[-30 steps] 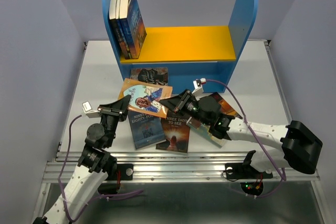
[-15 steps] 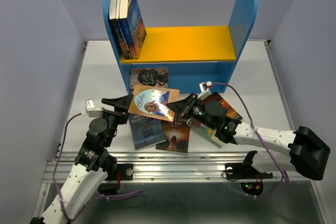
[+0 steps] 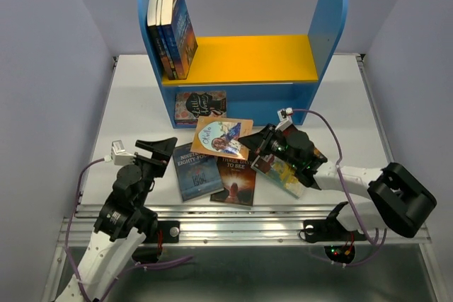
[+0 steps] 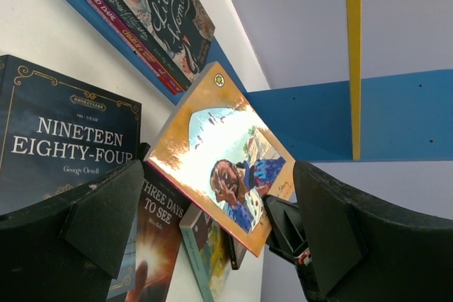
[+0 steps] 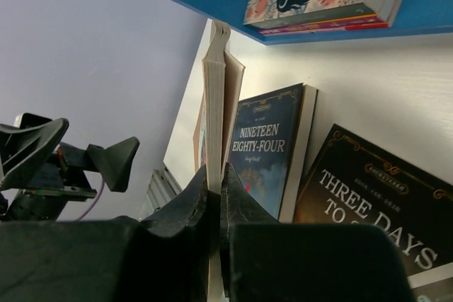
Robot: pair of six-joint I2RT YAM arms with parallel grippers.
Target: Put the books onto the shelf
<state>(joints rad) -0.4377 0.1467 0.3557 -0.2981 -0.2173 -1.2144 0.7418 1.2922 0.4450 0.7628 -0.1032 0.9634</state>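
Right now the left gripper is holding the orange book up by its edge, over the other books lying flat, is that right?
No, it is the right gripper that holds it: the right wrist view shows its fingers shut on the edge of the orange book. The left gripper stands open and empty. The rest is right: the book is up over the flat-lying books.

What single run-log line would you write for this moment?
left gripper: open, empty | right gripper: shut on orange book | shelf: three upright books
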